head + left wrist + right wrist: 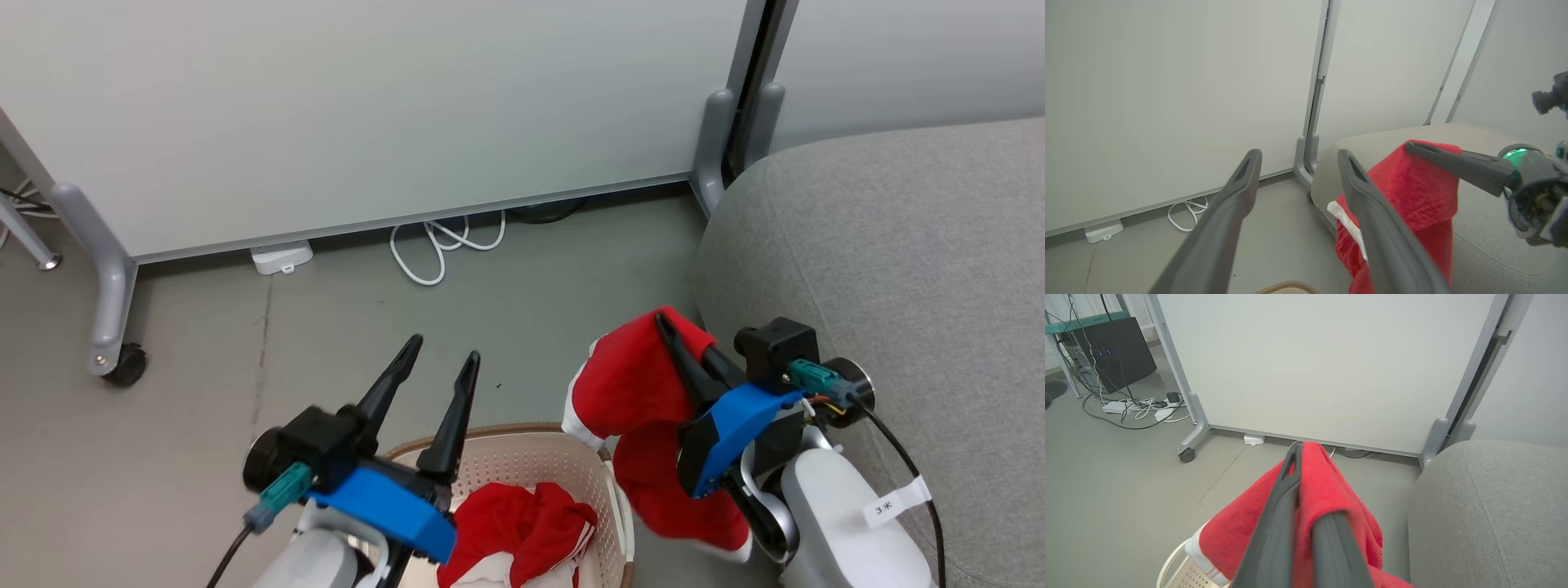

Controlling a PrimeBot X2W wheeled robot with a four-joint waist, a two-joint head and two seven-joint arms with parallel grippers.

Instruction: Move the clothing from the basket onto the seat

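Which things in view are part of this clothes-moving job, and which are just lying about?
Part of the job:
- red garment, gripped by the shut right gripper
- red clothing lying in the basket
- seat
- open left gripper

Just lying about:
- partition panel
- white cable on the floor
- small white box
- black computer tower

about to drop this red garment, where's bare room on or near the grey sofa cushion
The light grey fabric sofa cushion is bare, right of the right gripper, whose fingers pinch the bright red white-trimmed garment. Grey floor between the pale partition panel and the cream perforated plastic basket is free, bar a white cable. Crowded: the basket, holding more red clothing.
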